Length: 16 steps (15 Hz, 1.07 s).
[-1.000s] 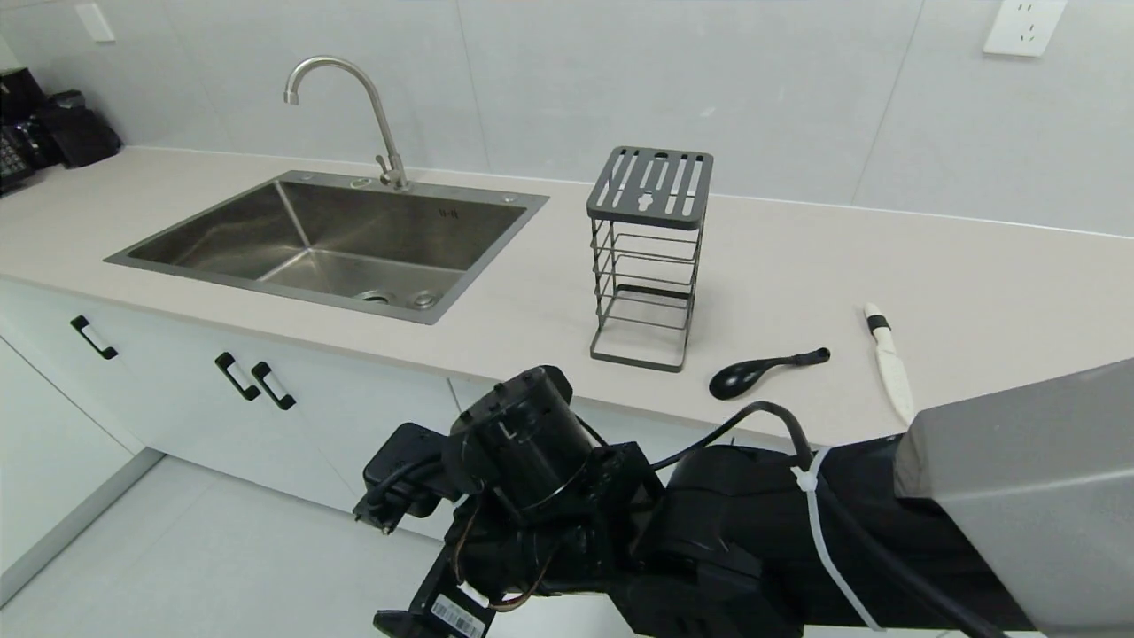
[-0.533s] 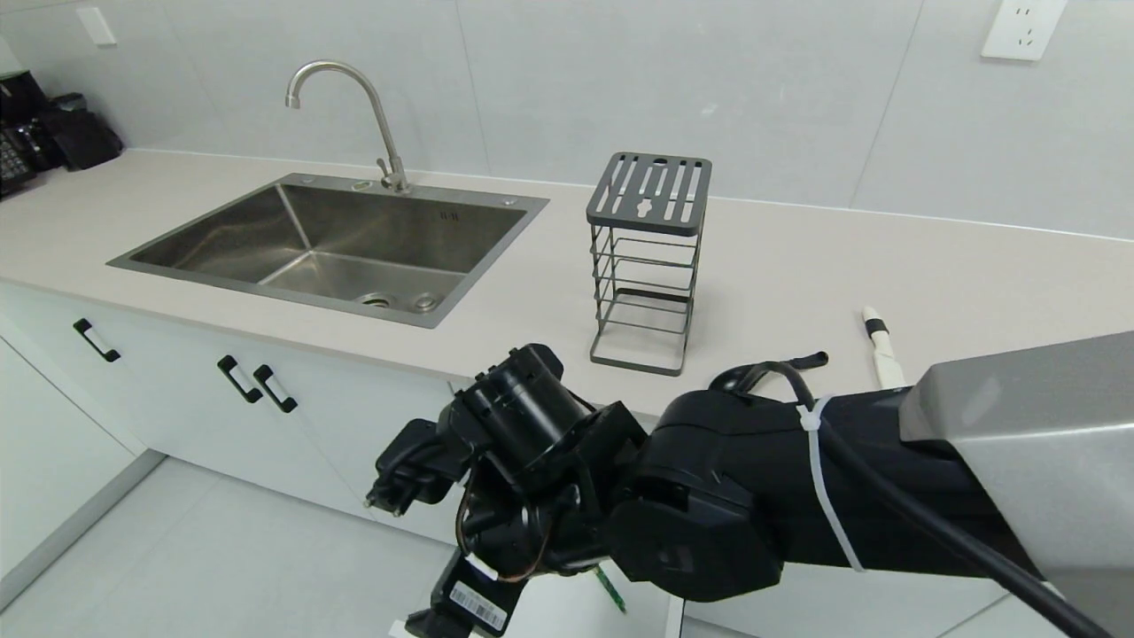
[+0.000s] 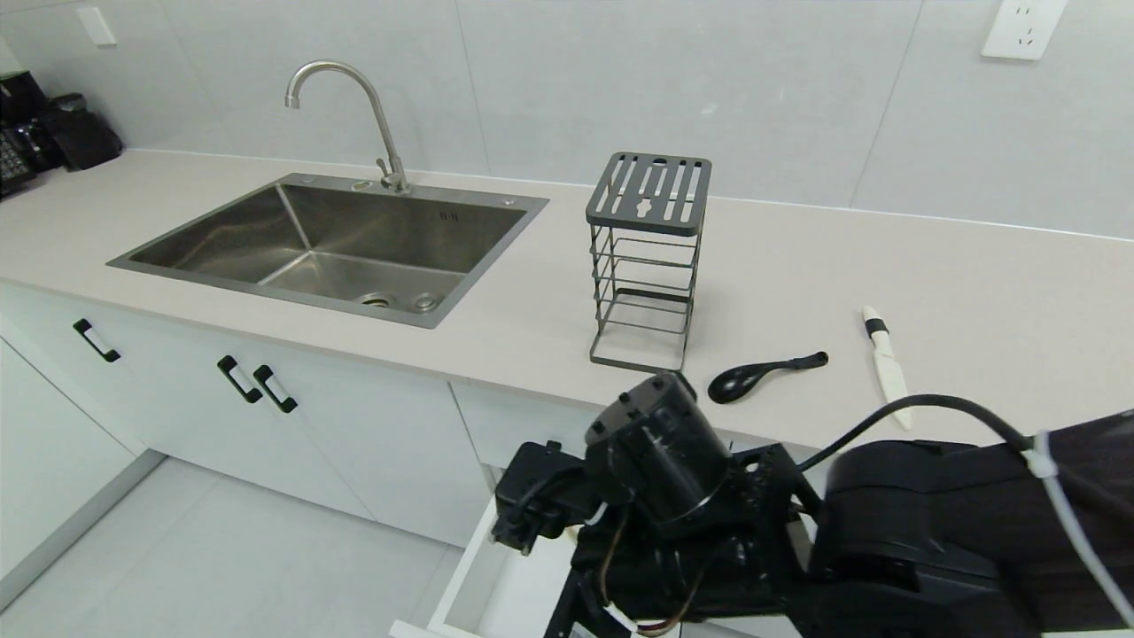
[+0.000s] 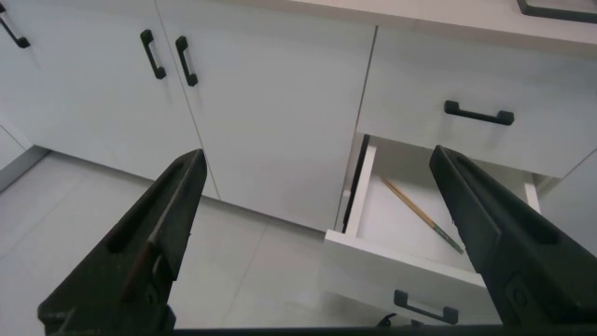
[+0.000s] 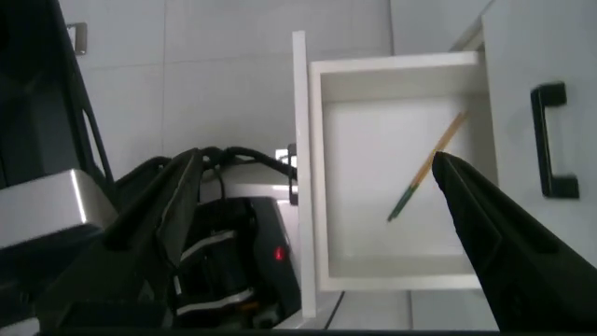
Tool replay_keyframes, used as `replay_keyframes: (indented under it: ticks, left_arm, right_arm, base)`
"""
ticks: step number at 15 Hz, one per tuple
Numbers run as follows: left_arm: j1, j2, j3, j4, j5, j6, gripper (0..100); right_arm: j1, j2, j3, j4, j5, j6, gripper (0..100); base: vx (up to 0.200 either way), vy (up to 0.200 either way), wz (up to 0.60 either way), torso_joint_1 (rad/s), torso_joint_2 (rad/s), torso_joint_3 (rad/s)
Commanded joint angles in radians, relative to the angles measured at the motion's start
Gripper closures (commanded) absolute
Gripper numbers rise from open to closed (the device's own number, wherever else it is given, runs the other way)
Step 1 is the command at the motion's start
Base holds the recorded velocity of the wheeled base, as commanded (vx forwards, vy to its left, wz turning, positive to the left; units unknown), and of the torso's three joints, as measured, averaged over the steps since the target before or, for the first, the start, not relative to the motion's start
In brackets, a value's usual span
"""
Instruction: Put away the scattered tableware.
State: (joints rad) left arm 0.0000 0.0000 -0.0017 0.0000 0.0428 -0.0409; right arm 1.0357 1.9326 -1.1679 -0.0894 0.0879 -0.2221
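A black spoon and a white knife with a black band lie on the counter, right of a dark wire rack. Below the counter's front edge a white drawer stands pulled out. My right arm hangs over it. A wooden chopstick with a green tip lies in the drawer. My right gripper is above it, open and holding nothing. My left gripper is open too, out in front of the cabinets, facing the drawer and chopstick.
A steel sink with a faucet lies left of the rack. White cabinet doors with black handles run under the counter. Black appliances stand at the far left. A second drawer handle sits above the open drawer.
My right arm has swung to the right and down in the head view. The spoon and knife it partly covered show fully again, and the open drawer now shows beneath it.
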Motion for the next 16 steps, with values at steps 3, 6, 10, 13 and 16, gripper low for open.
replay_keyframes:
  ticks: [3,6,10,13,16]
  left_arm:
    - [0.000,0.000,0.000,0.000,0.000,-0.001,0]
    - [0.000,0.000,0.000,0.000,0.000,-0.001,0]
    - [0.000,0.000,0.000,0.000,0.000,-0.001,0]
    - [0.000,0.000,0.000,0.000,0.000,-0.001,0]
    - [0.000,0.000,0.000,0.000,0.000,-0.001,0]
  right_arm:
    - [-0.045,-0.257,0.338,-0.216,-0.033,0.075,0]
    - [-0.135,-0.334,0.415,-0.227,-0.037,0.079,0]
    - [-0.279,-0.334,0.410,-0.276,-0.039,0.070,0]
    - [-0.359,-0.334,0.425,-0.277,-0.036,0.012,0]
    - [-0.407,-0.305,0.418,-0.279,-0.037,-0.014,0]
  base:
    - [0.000,0.000,0.00,0.000,0.00,0.000]
    - [0.000,0.000,0.00,0.000,0.00,0.000]
    - [0.000,0.000,0.00,0.000,0.00,0.000]
    - [0.000,0.000,0.00,0.000,0.00,0.000]
    - [0.000,0.000,0.00,0.000,0.00,0.000]
